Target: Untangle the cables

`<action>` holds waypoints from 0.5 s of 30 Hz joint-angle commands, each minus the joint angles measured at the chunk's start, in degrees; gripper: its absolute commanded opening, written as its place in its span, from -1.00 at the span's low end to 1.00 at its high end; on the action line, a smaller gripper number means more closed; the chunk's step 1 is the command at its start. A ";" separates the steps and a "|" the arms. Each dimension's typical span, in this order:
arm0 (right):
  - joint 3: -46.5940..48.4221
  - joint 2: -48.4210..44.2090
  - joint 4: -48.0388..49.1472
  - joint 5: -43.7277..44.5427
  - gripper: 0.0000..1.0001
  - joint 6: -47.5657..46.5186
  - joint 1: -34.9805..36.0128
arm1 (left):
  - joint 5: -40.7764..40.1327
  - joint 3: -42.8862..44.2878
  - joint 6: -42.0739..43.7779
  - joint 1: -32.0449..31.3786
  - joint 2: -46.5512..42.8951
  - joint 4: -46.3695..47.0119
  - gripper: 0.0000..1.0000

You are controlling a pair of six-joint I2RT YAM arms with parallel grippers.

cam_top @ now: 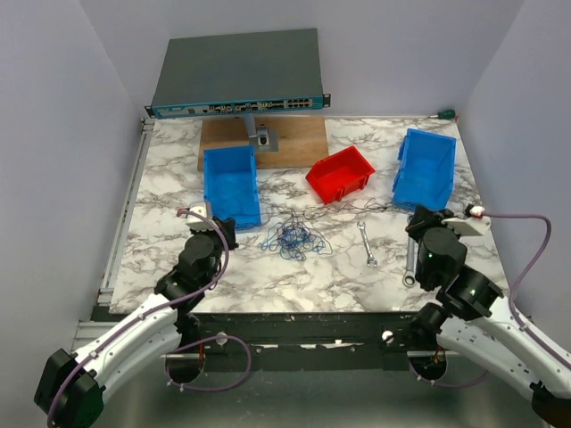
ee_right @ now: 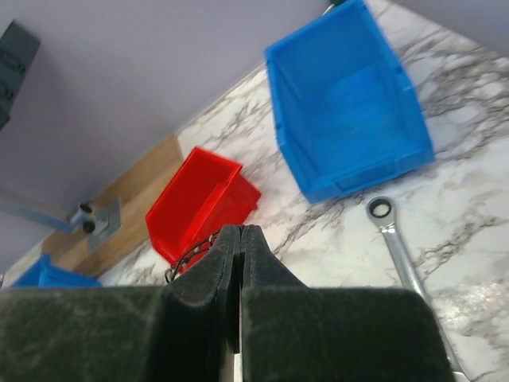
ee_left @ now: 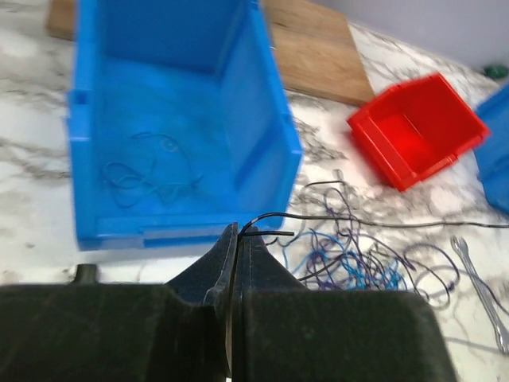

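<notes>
The cables (cam_top: 293,236) lie as a loose tangle of blue and dark thin strands on the marble table between my grippers; the tangle also shows in the left wrist view (ee_left: 358,263). My left gripper (cam_top: 227,232) (ee_left: 237,231) is shut on a black cable (ee_left: 382,223) that runs taut to the right above the tangle. My right gripper (cam_top: 416,219) (ee_right: 241,231) is shut, with a black cable (ee_right: 188,255) coming out at its left fingertip in front of the red bin. A thin dark strand (ee_left: 151,171) lies inside the left blue bin.
A blue bin (cam_top: 234,207) (ee_left: 293,147) stands left of the tangle, a red bin (cam_top: 352,185) (ee_right: 199,203) behind it, and a second blue bin (cam_top: 426,192) (ee_right: 374,175) at the right. Two silver wrenches (cam_top: 367,243) (cam_top: 409,264) lie near the right gripper. A wooden board (cam_top: 299,134) and a network switch (cam_top: 236,76) are at the back.
</notes>
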 commanded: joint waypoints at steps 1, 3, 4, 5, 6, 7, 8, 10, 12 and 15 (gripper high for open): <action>7.13 1.12 -16.87 17.95 -0.98 14.77 -0.18 | -16.07 -0.35 -8.97 0.98 -5.06 -7.89 -1.00; 8.82 -0.53 -22.07 22.99 -0.98 18.22 -0.27 | -18.18 -1.87 -10.66 1.07 -7.80 -8.34 -1.00; 9.35 -1.74 -23.44 23.55 -0.98 19.23 -0.23 | -19.04 -2.42 -11.14 1.07 -8.86 -8.41 -1.00; 9.52 -3.42 -23.66 23.32 -0.98 19.32 -0.22 | -19.56 -2.58 -11.44 1.07 -9.51 -8.61 -1.00; 9.41 -5.02 -23.49 23.08 -0.98 19.12 -0.22 | -19.90 -2.60 -11.56 1.07 -9.89 -8.86 -1.00; 8.91 -6.14 -22.56 22.92 -0.98 18.39 -0.22 | -19.87 -2.55 -11.57 1.12 -9.99 -9.01 -1.00; 8.33 -7.16 -20.85 22.82 -0.98 16.05 -0.22 | -19.87 -2.40 -11.53 1.10 -9.85 -9.25 -1.00; 7.88 -7.87 -19.63 22.79 -0.98 14.80 -0.25 | -20.10 -2.00 -11.82 1.08 -9.19 -9.83 -1.00; 8.34 -8.24 -19.80 23.57 -0.98 14.39 -0.25 | -21.43 -1.32 -13.14 1.06 -8.40 -11.48 -1.00; 8.46 -7.75 -13.92 20.03 -0.98 8.84 -0.25 | -16.56 -1.28 -8.98 1.07 -7.47 -8.18 -1.00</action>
